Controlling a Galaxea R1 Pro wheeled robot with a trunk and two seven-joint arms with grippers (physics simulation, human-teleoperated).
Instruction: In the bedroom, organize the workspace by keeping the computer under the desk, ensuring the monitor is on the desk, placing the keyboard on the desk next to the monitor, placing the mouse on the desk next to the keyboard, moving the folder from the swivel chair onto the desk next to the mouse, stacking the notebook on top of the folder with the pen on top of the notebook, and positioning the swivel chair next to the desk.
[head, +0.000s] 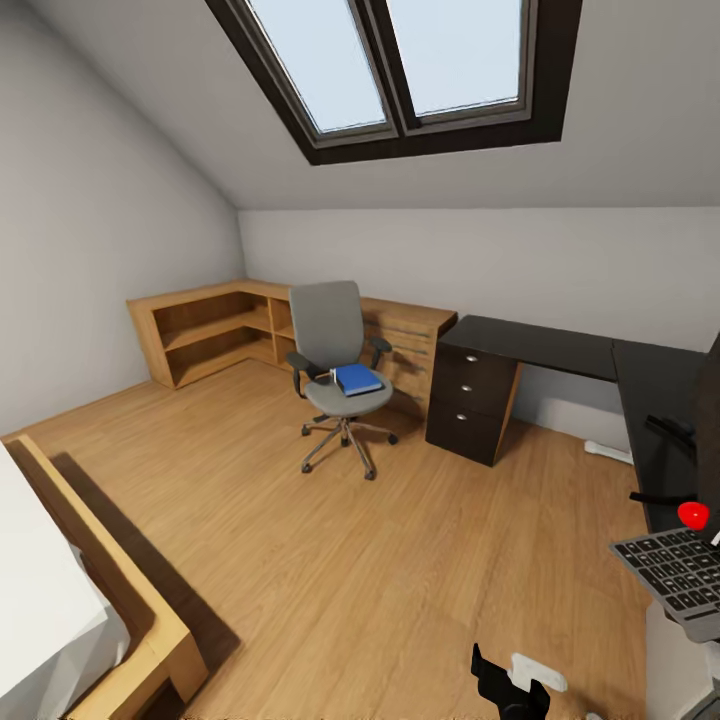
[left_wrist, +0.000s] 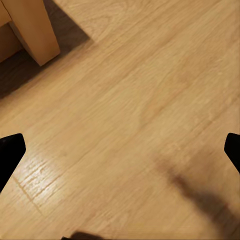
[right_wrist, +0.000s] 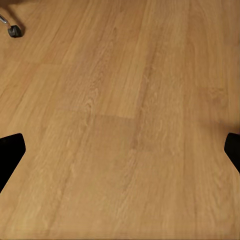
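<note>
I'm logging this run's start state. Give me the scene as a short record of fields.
folder: blue, flat on the swivel chair seat, folder
chair position: on the wood floor, apart from the desk
keyboard: keyboard on the desk at the head view's right edge
left gripper: left gripper open, over bare floor
right gripper: right gripper open, over bare floor

Wide open wood floor (head: 380, 560) all the way to the swivel chair (head: 335, 370). Only things crowding it are the bed frame (head: 130, 610) on the left and the desk (head: 600, 365) on the right.
</note>
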